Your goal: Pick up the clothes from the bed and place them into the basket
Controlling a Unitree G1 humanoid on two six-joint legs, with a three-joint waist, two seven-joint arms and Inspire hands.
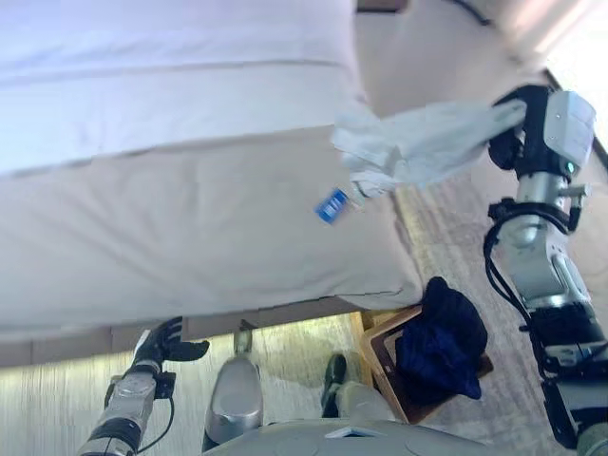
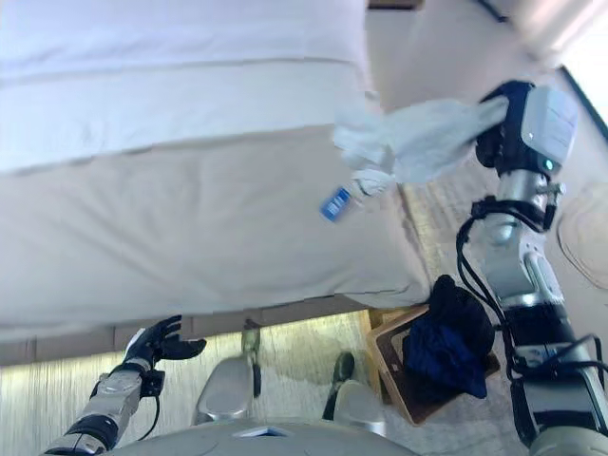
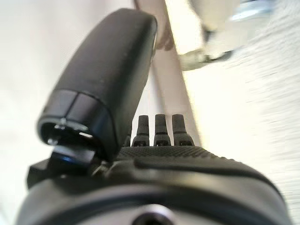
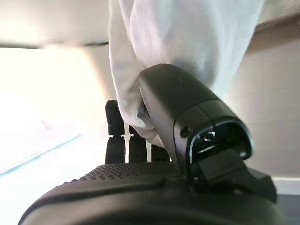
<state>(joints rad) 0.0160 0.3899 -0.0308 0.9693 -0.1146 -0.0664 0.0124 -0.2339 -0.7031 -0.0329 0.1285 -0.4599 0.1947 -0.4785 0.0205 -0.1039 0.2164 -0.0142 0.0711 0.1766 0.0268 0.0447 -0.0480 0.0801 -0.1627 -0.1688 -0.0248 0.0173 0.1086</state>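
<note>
The right hand (image 1: pixel 513 128) is raised beside the bed's (image 1: pixel 190 218) corner, thumb and fingers (image 4: pixel 115 140) clamped on 1 white garment (image 1: pixel 418 142). The garment is clear of the bed and stretches sideways from the hand, its loose end over the bed's corner. A blue tag (image 1: pixel 331 205) hangs from that loose end, against the bed's beige side.

Below the right hand, on the floor by the bed's corner, stands the wooden basket (image 1: pixel 380 356). 2 garments, one black and one dark blue, lie in it, draped over its rim.

The left hand (image 1: pixel 161 344) is low at the foot of the bed's side, well apart from the right hand, fingers relaxed and apart, holding nothing.
</note>
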